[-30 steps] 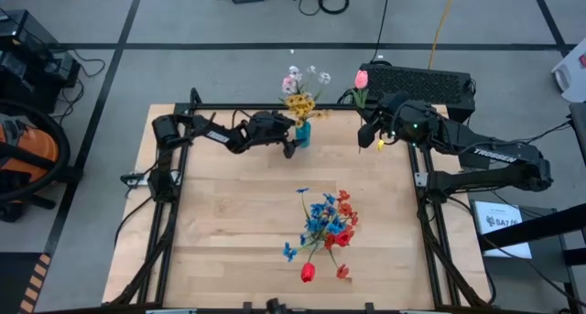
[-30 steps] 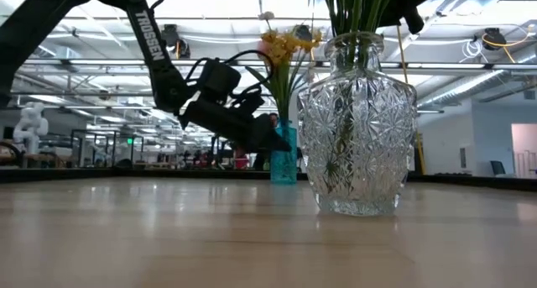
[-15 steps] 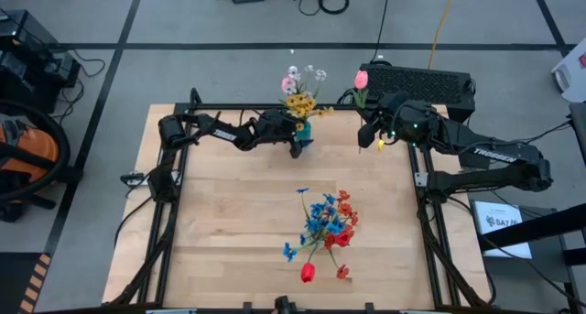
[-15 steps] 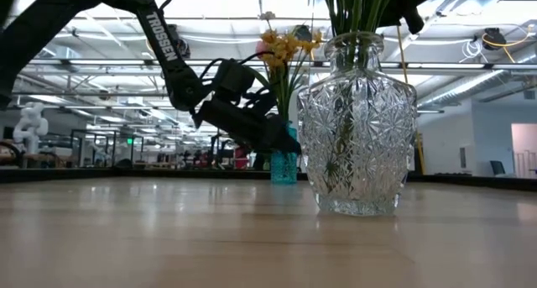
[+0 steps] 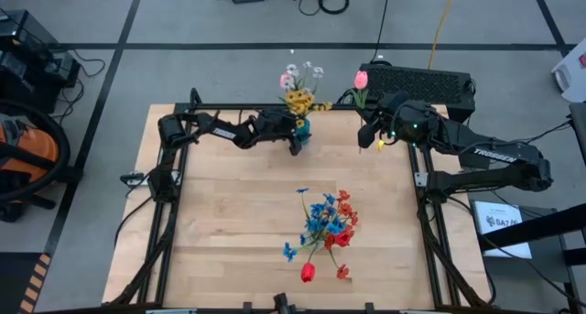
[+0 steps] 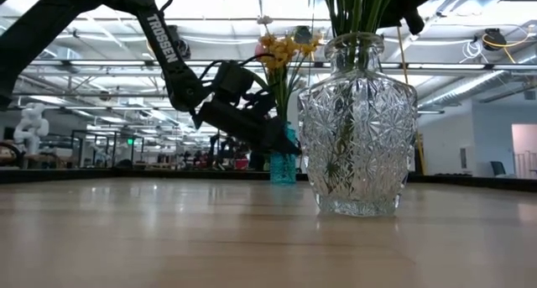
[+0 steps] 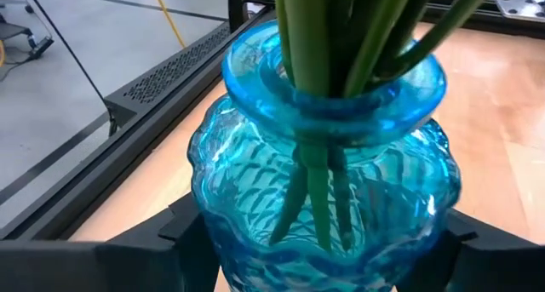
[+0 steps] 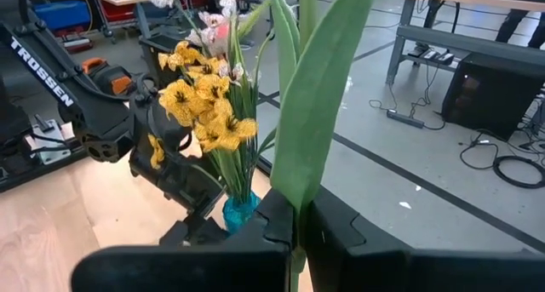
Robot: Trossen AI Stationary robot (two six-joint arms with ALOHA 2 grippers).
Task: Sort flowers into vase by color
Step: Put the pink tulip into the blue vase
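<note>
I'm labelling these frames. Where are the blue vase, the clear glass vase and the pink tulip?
blue vase (image 7: 324,207): left wrist view, on its ribbed glass body.
clear glass vase (image 6: 357,128): low view, on its cut-glass belly.
pink tulip (image 5: 361,79): high view, on the pink bloom.

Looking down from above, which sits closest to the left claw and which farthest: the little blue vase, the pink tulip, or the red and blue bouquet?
From the left gripper, in the high view:
1. Blue vase, between its fingers at the table's far edge.
2. Pink tulip, on the right, held by the right gripper.
3. Red and blue bouquet, mid-table, nearer the front edge.
</note>
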